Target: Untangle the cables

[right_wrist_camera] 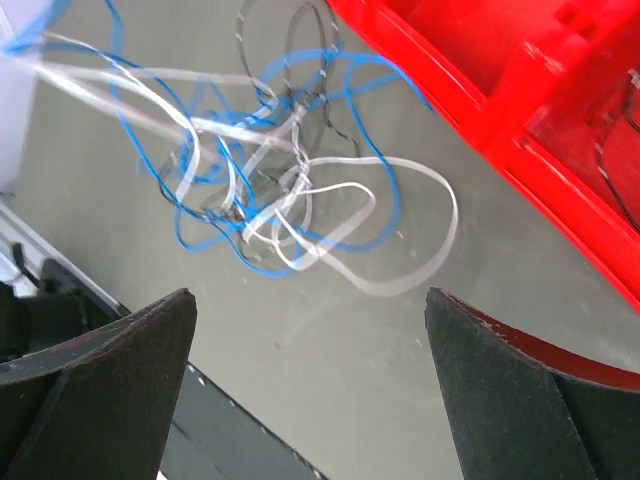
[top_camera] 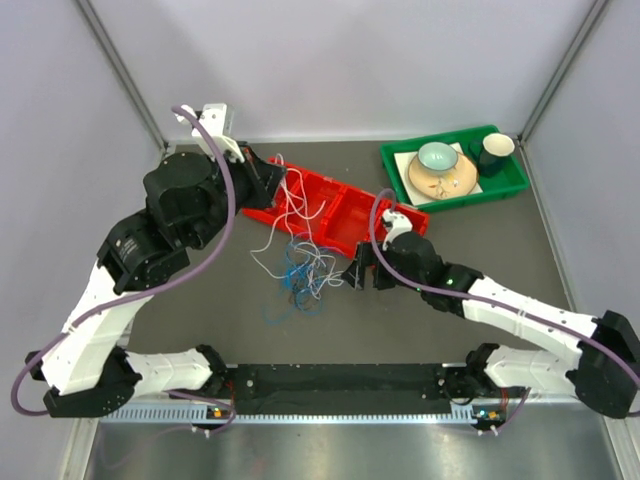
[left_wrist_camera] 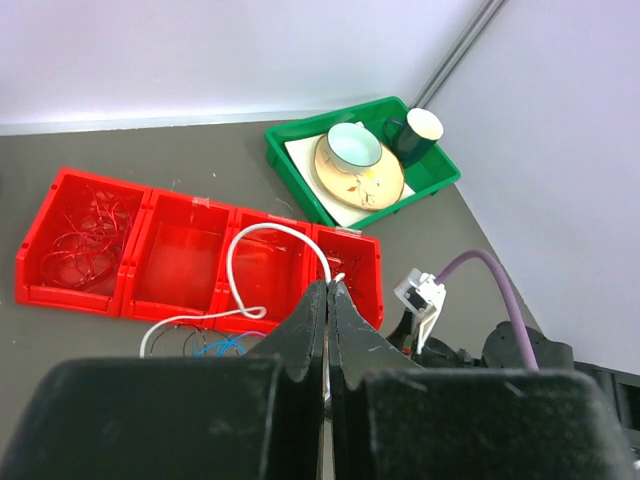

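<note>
A tangle of thin blue, white and black cables (top_camera: 300,268) lies on the grey table just in front of the red tray (top_camera: 345,205). My left gripper (top_camera: 272,180) hovers over the tray's left end and is shut on a white cable (left_wrist_camera: 280,227), which loops out from the closed tips (left_wrist_camera: 328,285) across the red tray (left_wrist_camera: 180,255) and down to the tangle. My right gripper (top_camera: 362,270) stands open to the right of the pile. In its wrist view the cables (right_wrist_camera: 285,195) lie beyond the spread fingers (right_wrist_camera: 310,293), with nothing between them.
Thin red wires (left_wrist_camera: 85,235) lie in the red tray's left compartment. A green tray (top_camera: 500,185) at the back right holds a plate, a bowl (top_camera: 437,156) and a dark mug (top_camera: 495,150). A black strip (top_camera: 340,385) runs along the near edge.
</note>
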### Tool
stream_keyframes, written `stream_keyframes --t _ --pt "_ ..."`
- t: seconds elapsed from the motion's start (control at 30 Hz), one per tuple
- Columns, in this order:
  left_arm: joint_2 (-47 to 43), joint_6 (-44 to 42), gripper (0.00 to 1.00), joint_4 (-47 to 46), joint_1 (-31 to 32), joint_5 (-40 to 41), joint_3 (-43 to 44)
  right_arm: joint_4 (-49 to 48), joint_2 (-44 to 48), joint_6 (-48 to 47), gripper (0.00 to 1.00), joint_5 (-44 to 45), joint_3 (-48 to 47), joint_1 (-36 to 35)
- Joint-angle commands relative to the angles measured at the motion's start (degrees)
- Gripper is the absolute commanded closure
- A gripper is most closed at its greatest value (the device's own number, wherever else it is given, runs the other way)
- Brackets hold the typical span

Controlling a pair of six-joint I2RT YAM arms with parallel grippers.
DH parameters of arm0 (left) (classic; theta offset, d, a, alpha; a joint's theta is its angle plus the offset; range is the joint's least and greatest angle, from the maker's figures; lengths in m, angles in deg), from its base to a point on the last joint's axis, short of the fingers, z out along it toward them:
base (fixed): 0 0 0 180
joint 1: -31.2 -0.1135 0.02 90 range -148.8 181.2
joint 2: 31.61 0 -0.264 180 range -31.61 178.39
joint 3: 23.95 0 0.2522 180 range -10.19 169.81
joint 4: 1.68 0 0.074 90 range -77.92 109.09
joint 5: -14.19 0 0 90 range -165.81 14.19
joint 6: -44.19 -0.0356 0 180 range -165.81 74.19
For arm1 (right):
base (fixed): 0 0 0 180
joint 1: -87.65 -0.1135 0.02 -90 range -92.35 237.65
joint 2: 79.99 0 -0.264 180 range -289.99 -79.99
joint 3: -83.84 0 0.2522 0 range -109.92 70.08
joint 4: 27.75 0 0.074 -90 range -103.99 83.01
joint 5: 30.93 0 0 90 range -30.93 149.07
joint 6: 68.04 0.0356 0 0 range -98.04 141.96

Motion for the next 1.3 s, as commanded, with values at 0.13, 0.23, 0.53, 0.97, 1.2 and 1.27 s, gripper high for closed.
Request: stream_keyframes --t 0.13,0.23,0.53,0.97,1.2,1.27 --pt "-0.65 0.83 1.0 0.02 -0.08 2.44 8.41 -11.69 -4.69 2.32 0.05 -0.27 -3.52 -3.36" --pt "-0.65 1.09 1.0 -0.33 -0.08 3.24 10.7 -13.53 -6.1 2.32 0.05 0.44 -4.04 -4.6" --pt "0.05 2.23 1.0 -2.44 -0.08 4.46 11.32 -18.99 -7.43 2.24 0.06 6.12 -6.15 -9.77" --pt "0.58 3.02 1.0 -3.84 -0.08 4.47 10.53 -26.9 -16.45 1.79 0.17 13.53 -7.74 -19.63" --pt "-0.48 3.37 1.0 -4.63 -0.08 4.03 9.47 -31.2 -26.29 -0.58 0.19 18.53 -12.48 -19.72" --pt "-0.13 3.55 1.0 -4.37 -0.08 3.94 9.56 -33.39 -28.42 -0.76 0.26 20.03 -13.8 -19.63"
